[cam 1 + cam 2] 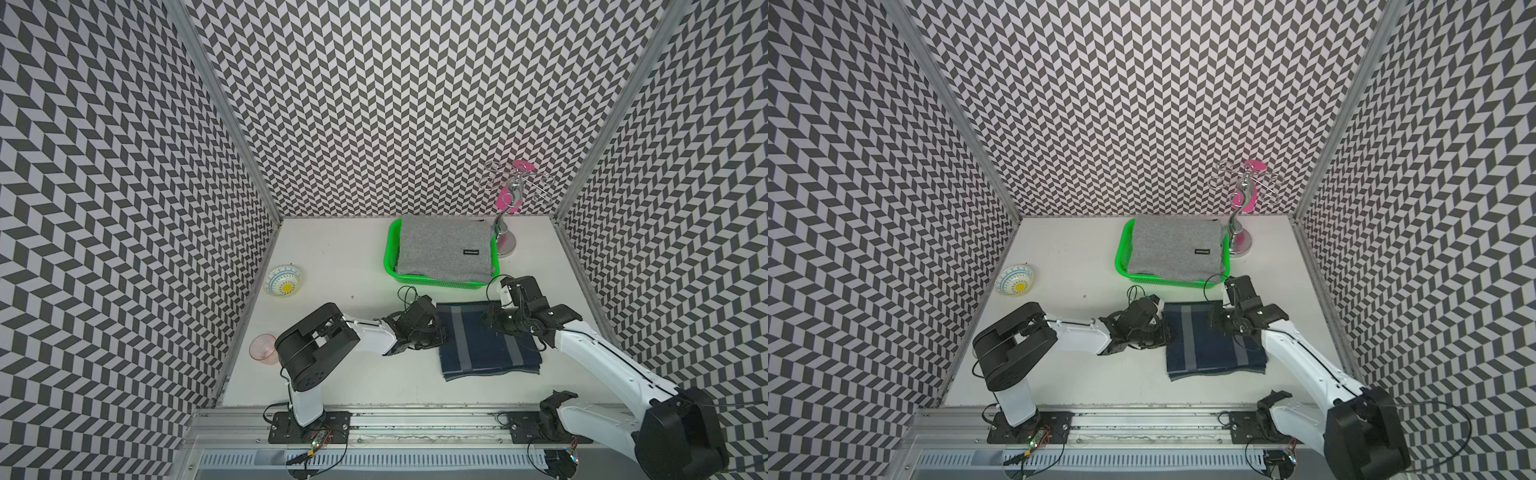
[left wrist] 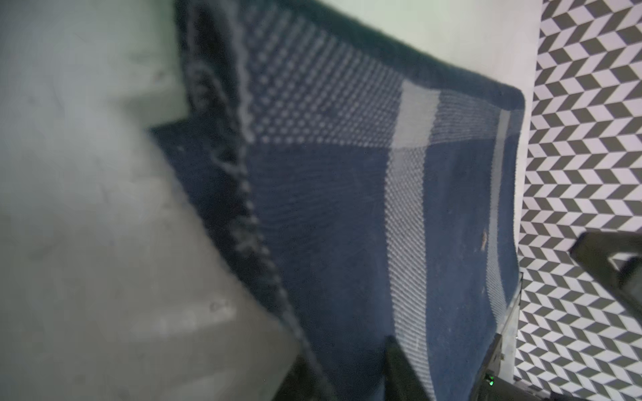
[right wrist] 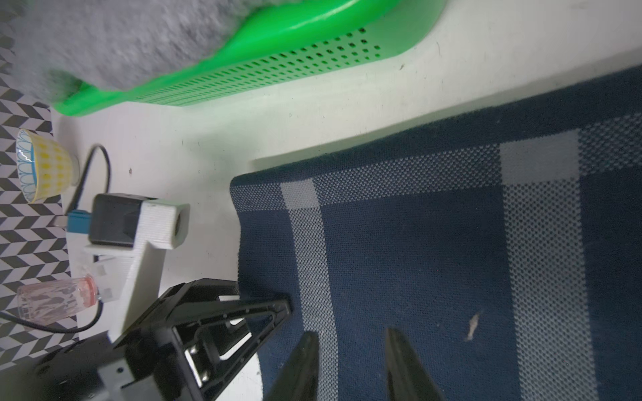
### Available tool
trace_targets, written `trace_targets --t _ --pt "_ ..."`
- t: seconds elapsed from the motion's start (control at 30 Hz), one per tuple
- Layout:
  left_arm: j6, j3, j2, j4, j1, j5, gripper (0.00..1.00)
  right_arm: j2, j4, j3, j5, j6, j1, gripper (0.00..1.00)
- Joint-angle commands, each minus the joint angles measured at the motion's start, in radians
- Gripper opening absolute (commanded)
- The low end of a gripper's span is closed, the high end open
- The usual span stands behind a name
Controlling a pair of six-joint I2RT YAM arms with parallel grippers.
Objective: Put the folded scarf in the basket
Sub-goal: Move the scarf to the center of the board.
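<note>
Folded scarf (image 1: 478, 345) lies flat at lower centre, just below the basket (image 1: 440, 281), which holds a grey cloth (image 1: 440, 245). The left gripper (image 1: 439, 332) seemingly pinches its left edge to lift; the right gripper (image 3: 351, 333) hovers above, jaws spread.

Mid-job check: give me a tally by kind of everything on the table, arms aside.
Folded cloths: 2 (navy striped folded scarf, grey knitted folded cloth)
Baskets: 1 (bright green perforated plastic basket)
Bowls: 1 (blue-and-yellow patterned ceramic bowl)
Glasses: 1 (pink clear drinking glass)
Stands: 1 (chrome metal wire stand)
Total: 6
</note>
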Motion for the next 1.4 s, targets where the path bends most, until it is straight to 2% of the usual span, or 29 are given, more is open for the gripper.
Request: trace_targets --t 0.0,0.1,0.33,0.53,0.6,0.77,0.87,1.0,1.1,1.37 --pt "-0.002 -0.017 0.011 0.002 -0.001 -0.001 0.11 -0.027 0.011 -0.019 -0.009 -0.027 -0.011 0.35" --pt "0.028 -0.056 -0.067 -0.039 0.048 -0.008 0.01 -0.029 0.02 -0.026 -0.015 -0.036 -0.015 0.35" --pt "0.201 -0.183 -0.248 -0.207 0.3 0.086 0.0 -0.013 0.091 -0.044 -0.066 -0.058 -0.022 0.36" --pt "0.35 -0.197 -0.266 -0.355 0.487 0.166 0.02 0.04 0.174 -0.07 -0.123 -0.093 -0.025 0.38" --pt "0.39 -0.17 -0.253 -0.386 0.493 0.155 0.06 0.046 0.234 -0.101 -0.142 -0.092 -0.027 0.39" --pt "0.352 -0.144 -0.258 -0.376 0.494 0.128 0.37 0.096 0.373 -0.146 -0.161 -0.114 -0.042 0.47" --pt "0.313 -0.158 -0.295 -0.344 0.494 0.088 0.5 0.167 0.44 -0.157 -0.199 -0.132 -0.06 0.49" --pt "0.287 -0.163 -0.296 -0.313 0.49 0.09 0.52 0.176 0.49 -0.17 -0.221 -0.121 -0.062 0.51" --pt "0.276 -0.177 -0.279 -0.283 0.48 0.098 0.54 0.171 0.522 -0.188 -0.182 -0.114 -0.062 0.52" --pt "0.255 -0.189 -0.252 -0.236 0.462 0.112 0.56 0.267 0.609 -0.23 -0.184 -0.083 -0.065 0.52"
